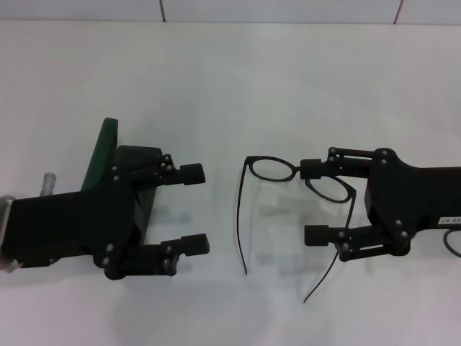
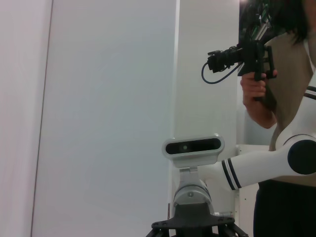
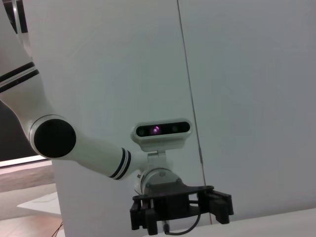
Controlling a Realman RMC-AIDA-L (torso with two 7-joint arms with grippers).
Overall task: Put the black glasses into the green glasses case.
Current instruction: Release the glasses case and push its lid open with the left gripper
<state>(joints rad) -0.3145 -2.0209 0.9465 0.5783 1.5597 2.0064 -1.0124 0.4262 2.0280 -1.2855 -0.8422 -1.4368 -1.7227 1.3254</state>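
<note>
The black glasses point(image 1: 272, 170) lie on the white table point(image 1: 230, 86) in the middle of the head view, temple arms unfolded and pointing toward the near edge. My right gripper point(image 1: 314, 202) is open above the glasses' right side. Its fingers are high above the right lens point(image 1: 331, 189), and its far finger point(image 1: 311, 169) overlaps the frame near the bridge. The green glasses case point(image 1: 101, 154) is at the left, mostly hidden under my left gripper point(image 1: 194, 209); only a raised green edge shows. The left gripper is open and empty, its fingertips pointing at the glasses from a short distance away.
A tiled wall edge point(image 1: 288, 11) runs behind the table. The left wrist view shows the robot's right gripper and wrist camera point(image 2: 192, 146) and a person point(image 2: 276, 74) holding a camera rig. The right wrist view shows the robot's left gripper and wrist camera against a wall.
</note>
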